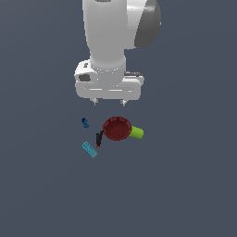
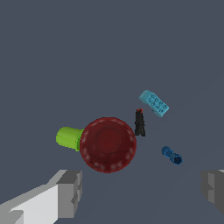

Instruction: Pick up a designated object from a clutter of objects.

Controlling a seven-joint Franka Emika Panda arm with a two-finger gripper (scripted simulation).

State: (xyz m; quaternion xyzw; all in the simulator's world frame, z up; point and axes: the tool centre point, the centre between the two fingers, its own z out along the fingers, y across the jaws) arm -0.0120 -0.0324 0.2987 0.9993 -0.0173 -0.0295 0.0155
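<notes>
The small flat cyan box lies on the grey floor at the exterior view's lower left of the cluster; it also shows in the wrist view. The dark red bowl sits in the middle, with the lime green cylinder touching its side. A thin black-and-red tool lies between bowl and box. A tiny dark blue piece lies apart. My gripper hangs open and empty above the bowl.
The flat dark grey floor stretches all around the cluster. The white arm body fills the upper middle of the exterior view.
</notes>
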